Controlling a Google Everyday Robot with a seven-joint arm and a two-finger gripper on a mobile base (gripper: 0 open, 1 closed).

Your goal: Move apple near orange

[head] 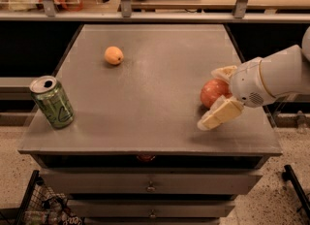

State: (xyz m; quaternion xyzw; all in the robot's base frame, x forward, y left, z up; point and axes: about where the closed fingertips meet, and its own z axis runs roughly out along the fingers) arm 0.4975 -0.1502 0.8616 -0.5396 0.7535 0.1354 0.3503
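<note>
The apple (212, 91), reddish-pink and round, sits on the grey table (155, 98) near its right edge. My gripper (209, 97) comes in from the right, low over the table. It is open, with one cream finger (224, 71) behind the apple and the other (218, 115) in front of it, so the apple lies between them. The orange (114, 55), small and yellow-orange, rests at the table's far left, well away from the apple and the gripper.
A green drink can (52, 102) stands tilted near the table's front left corner. A shelf rail (155, 16) with upright posts runs behind the table. Drawers (150, 186) sit below the tabletop, and a wire basket (38, 204) is on the floor at lower left.
</note>
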